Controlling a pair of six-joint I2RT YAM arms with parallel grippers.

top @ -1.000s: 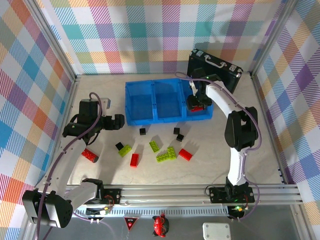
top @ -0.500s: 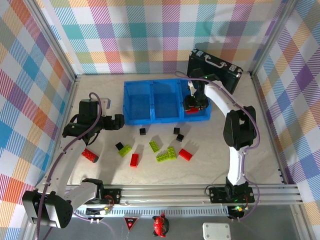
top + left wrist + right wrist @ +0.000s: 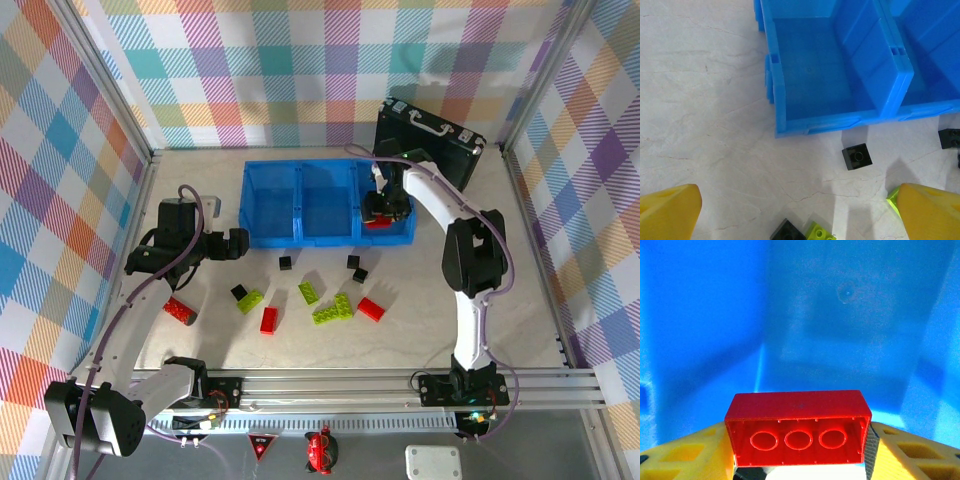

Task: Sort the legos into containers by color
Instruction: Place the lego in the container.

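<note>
While my right gripper hangs over the right-hand compartment of the blue tray, its yellow fingers are clamped on a red lego brick. I hold it by its short ends. In my right wrist view the brick's long axis runs from 9 to 3 o'clock, finger to finger. Its hollow underside, with three round tubes, is turned towards the lens. The compartment floor lies straight past the brick at 12 o'clock, with blue walls rising at 9 and 3. I judge that the drop needs only a release, with no sideways travel. From above I cannot quite tell whether the brick sits below the rim or level with it.

My left gripper is spread wide with nothing between the fingers, over bare table just off the tray's near left corner. In its view the left compartment lies at 12 o'clock and a black cube at 4 o'clock.

From above, the loose pieces lie at 6 to 7 o'clock of the tray. They include a red brick, a lime brick and a lime plate. My left arm is nearer most of them.

I can read no brand, label or writing; any stud lettering is too small to make out.
</note>
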